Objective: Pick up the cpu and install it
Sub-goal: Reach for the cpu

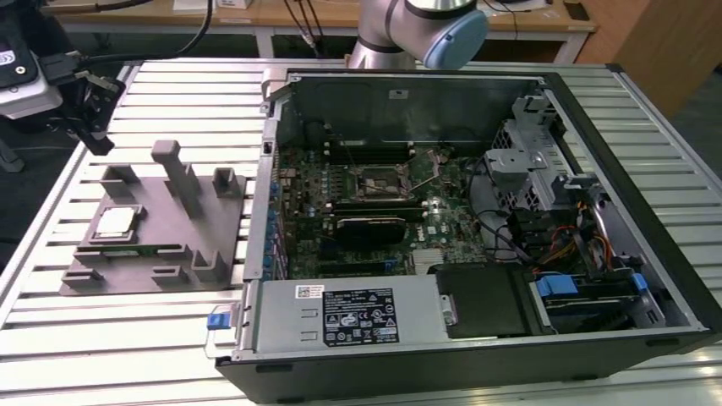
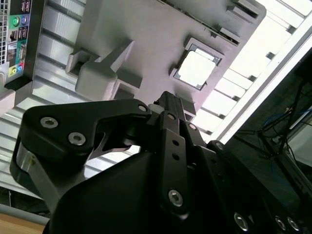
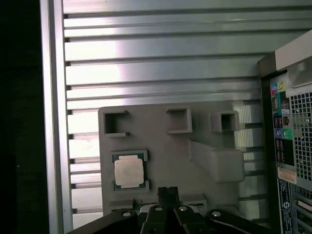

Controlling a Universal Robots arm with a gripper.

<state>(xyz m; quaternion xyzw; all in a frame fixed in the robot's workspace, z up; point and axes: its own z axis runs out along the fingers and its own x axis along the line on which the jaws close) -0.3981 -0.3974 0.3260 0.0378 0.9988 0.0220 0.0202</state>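
Arm: the grey jointed arm [image 1: 445, 30] stands behind the computer case [image 1: 665, 254]; in the exterior view its black wrist end hangs over the far part of the grey fixture [image 1: 152, 254], at that view's left
Claw: the gripper [image 3: 168, 194] points down at the fixture, its fingers pressed together with nothing between them
Cpu: the cpu [image 3: 129, 171] lies flat, silvery top up, in a square recess of the fixture; in the first wrist view the fingertips are well above it and do not touch it
Socket: the black-framed socket [image 1: 381, 179] is on the board inside the case, well apart from the cpu
Edges: the case's side wall runs just beside the fixture on the exterior view's right; a tall post [image 1: 181, 173] and lower blocks stand on the fixture between the cpu and that wall; the table [image 1: 101, 338] ends near the fixture on the exterior view's left
Open room: bare slats lie beyond the fixture's ends, and the case top is open
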